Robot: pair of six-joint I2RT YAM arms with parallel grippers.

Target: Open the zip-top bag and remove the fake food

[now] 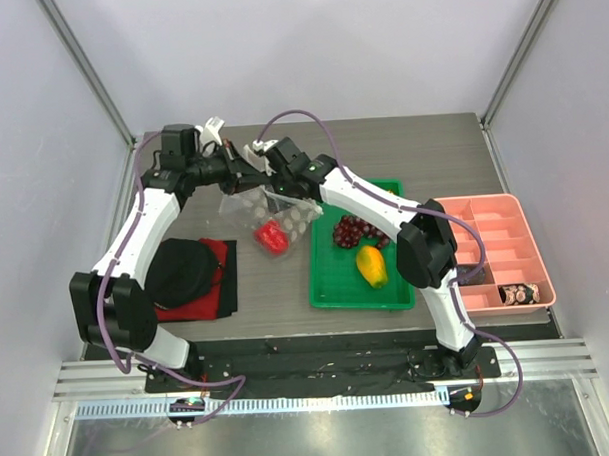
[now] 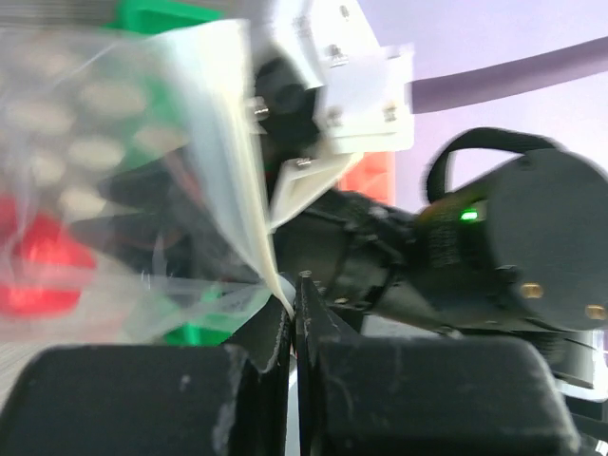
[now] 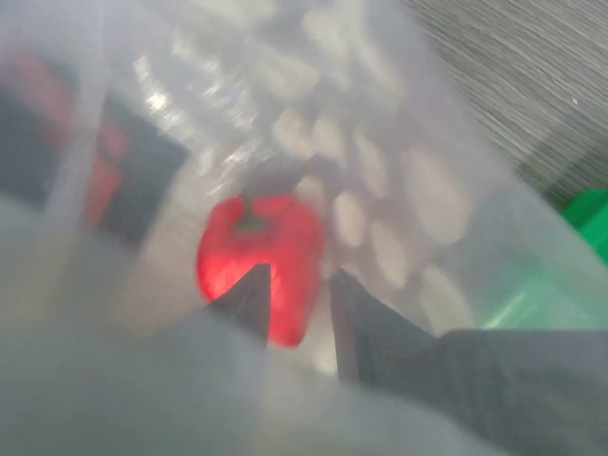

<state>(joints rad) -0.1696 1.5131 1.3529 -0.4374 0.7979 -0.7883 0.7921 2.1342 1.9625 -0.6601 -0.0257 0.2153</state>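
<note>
The zip-top bag [image 1: 284,217], clear with white dots, hangs above the table at the middle. My left gripper [image 1: 241,180] is shut on the bag's top edge [image 2: 249,199], and the film runs down into the closed fingertips [image 2: 291,302]. The glossy red piece of fake food [image 1: 272,236] lies at the bottom of the bag [image 3: 418,180]. My right gripper [image 3: 296,283] reaches into the bag's mouth, its jaws apart just over the red piece [image 3: 256,247]; film veils the fingers' bases. The grape cluster [image 1: 353,230] and the yellow piece [image 1: 371,266] lie on the green tray [image 1: 332,287].
A red cloth [image 1: 215,291] with a black lump [image 1: 181,272] on it lies at the left. A pink divided tray [image 1: 495,231] stands right of the green tray, with small dark items [image 1: 518,294] in one compartment.
</note>
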